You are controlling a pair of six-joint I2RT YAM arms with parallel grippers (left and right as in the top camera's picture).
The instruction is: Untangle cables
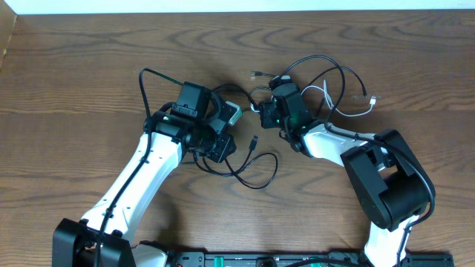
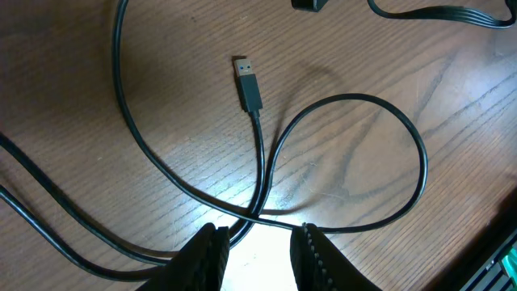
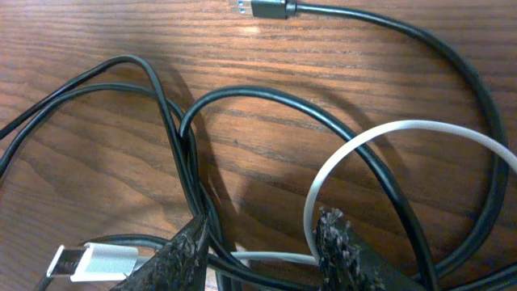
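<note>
- Dark wood-grain worktop (image 1: pixel 82 67) carries the cables (image 2: pixel 261 153), which lie loose between and around the two wrists.
- The left jaws are held apart and well above the worktop. Bare wood shows between their fingers (image 2: pixel 206 259), and nothing is clamped.
- Just ahead of those fingers is a crossing (image 2: pixel 260 217), where the cord from the USB plug (image 2: pixel 248 83) meets the ends of a wide loop (image 2: pixel 422 166). Which strand lies on top cannot be told.
- The USB plug itself lies straight beyond the crossing, free of other strands.
- The right jaws, farther out past the USB plug, are also apart. Their fingers (image 3: pixel 343 250) are set astride a bunch of black strands (image 3: pixel 182 153) and a white cable (image 3: pixel 388 133), with the gap far wider than any cord.
- A silver plug (image 3: pixel 93 260) lies just outside that bunch.
- One strand only is best taken: the plug's cord, gripped short of the crossing.
- That cord should be lifted clear and drawn slowly towards the USB plug end, so the free end is fed back out of the loop.
- The bunch is better steadied by the right jaws than dragged, since a pull from both sides would likely tighten the tangle.
</note>
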